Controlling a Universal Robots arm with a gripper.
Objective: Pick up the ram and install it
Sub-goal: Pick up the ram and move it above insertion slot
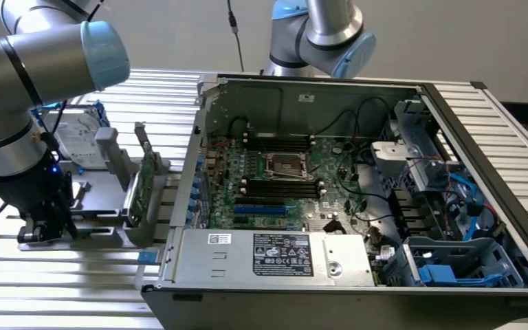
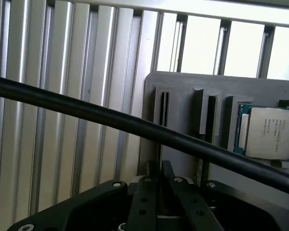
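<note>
- While claw (image 1: 42,237) sits low over grey holder (image 1: 99,234), exterior view's lower left: clenched.
- Ram: hidden, judged slotted in holder under claw.
- Method: clamp squarely, no tilt.

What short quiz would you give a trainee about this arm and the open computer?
1. True or false: the computer case lies open, with the motherboard showing.
2. In the exterior view, the gripper is low at: A) the gray holder, on the exterior view's left of the case; B) the power supply; C) the hard drive.
3. Name the silver-topped part seated in the holder in the wrist view.
Key: 1 true; 2 A; 3 a processor chip.
</note>
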